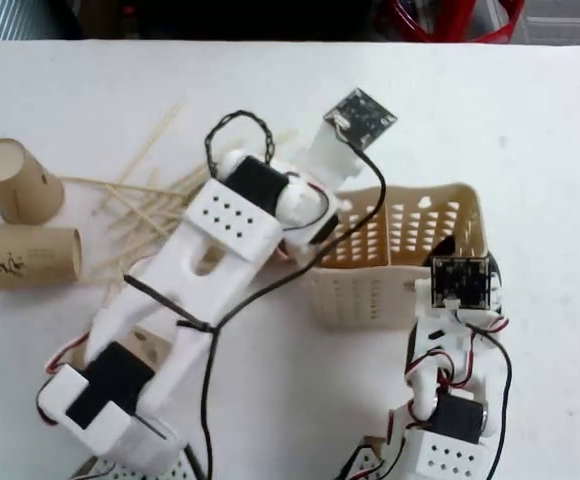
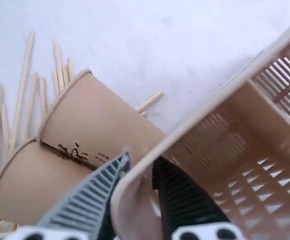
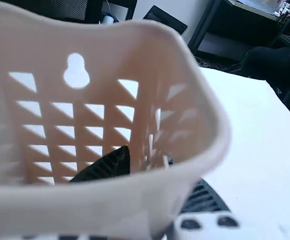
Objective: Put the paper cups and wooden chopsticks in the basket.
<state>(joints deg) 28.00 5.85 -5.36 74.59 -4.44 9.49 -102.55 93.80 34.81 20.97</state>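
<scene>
Basket [image 1: 360,295] [image 2: 225,165] [image 3: 150,50] stands centre-right on the surface [image 1: 530,120]. High view: two cups [image 1: 15,180] [image 1: 30,255] lie far left, chopsticks [image 1: 140,200] [image 2: 22,85] scattered beside them. The left arm [image 1: 200,260] stretches across to the basket's left wall. The right arm [image 1: 450,400] is folded at its near right corner. Left wrist view: jaws pinch that wall, with further cups [image 2: 95,130] just outside, covered by the arm from above. Right jaws: closed on the basket's wall.
</scene>
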